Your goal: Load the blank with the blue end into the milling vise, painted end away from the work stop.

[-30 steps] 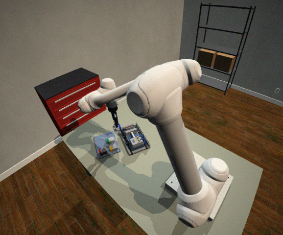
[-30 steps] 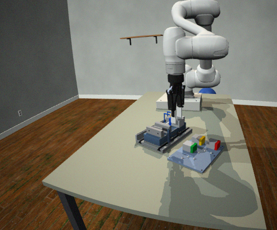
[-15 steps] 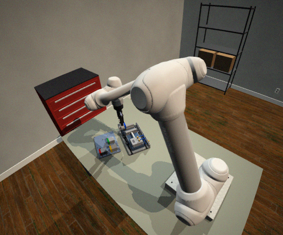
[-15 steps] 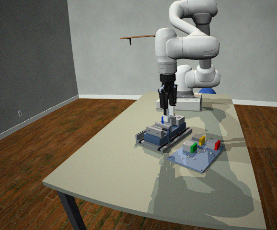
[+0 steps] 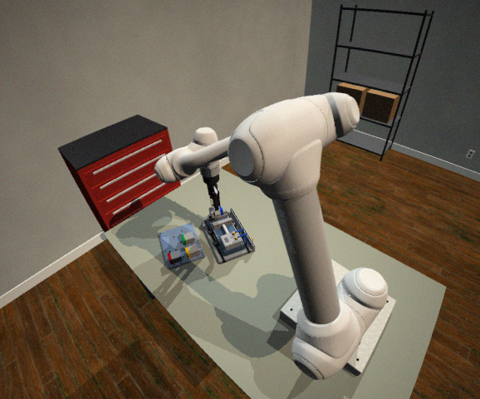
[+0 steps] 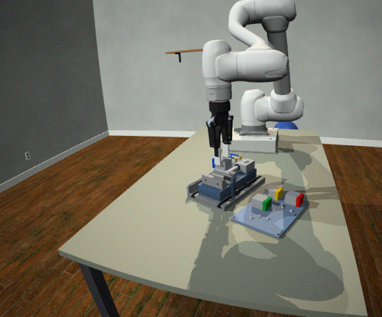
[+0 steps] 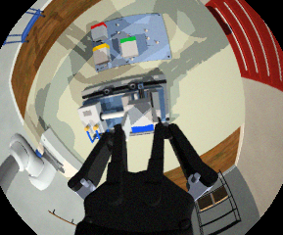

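My gripper is shut on the grey blank with the blue end and holds it from above, low over the milling vise. The blue end points away from the infeed plate. I cannot tell whether the blank touches the vise. In the wrist view the blank sits between my fingertips, over the vise. In the top view the gripper stands at the vise's far end.
The green-ended, yellow-ended and red-ended blanks lie on the infeed plate beside the vise. Blue hoses rise at the vise's end nearer the arm's base. A red drawer cabinet stands beyond the table.
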Available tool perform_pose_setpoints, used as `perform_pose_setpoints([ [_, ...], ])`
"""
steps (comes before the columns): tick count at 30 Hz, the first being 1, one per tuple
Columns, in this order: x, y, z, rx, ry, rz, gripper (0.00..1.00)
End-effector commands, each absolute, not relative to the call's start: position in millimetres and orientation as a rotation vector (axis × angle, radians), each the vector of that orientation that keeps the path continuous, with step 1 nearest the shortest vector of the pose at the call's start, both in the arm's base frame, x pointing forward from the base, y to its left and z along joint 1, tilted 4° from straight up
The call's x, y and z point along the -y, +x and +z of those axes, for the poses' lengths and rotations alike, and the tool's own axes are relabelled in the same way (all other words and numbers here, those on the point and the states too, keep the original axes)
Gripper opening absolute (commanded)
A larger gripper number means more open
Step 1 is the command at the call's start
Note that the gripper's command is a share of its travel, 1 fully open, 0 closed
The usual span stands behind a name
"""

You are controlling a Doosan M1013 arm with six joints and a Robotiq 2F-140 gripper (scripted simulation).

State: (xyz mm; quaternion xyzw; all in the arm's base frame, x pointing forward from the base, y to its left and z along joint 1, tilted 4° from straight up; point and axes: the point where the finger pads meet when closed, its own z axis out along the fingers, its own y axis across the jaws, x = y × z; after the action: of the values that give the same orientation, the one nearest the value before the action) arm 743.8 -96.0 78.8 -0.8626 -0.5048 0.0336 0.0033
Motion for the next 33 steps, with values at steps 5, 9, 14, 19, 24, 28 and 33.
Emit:
perform_pose_setpoints([
  [5,115.3,733.8,79.7,1.583,-2.704,0.105,0.0],
  [9,127.2,727.6,80.1,1.582,-2.704,0.105,0.0],
  [14,131.9,725.2,80.2,1.583,-2.704,0.105,0.0],
  [19,129.3,726.5,80.2,1.583,-2.704,0.105,0.0],
  [24,126.8,727.9,80.1,1.582,-2.704,0.105,0.0],
  [28,124.7,729.0,80.1,1.582,-2.704,0.105,0.0],
  [33,123.9,729.4,80.1,1.582,-2.704,0.105,0.0],
])
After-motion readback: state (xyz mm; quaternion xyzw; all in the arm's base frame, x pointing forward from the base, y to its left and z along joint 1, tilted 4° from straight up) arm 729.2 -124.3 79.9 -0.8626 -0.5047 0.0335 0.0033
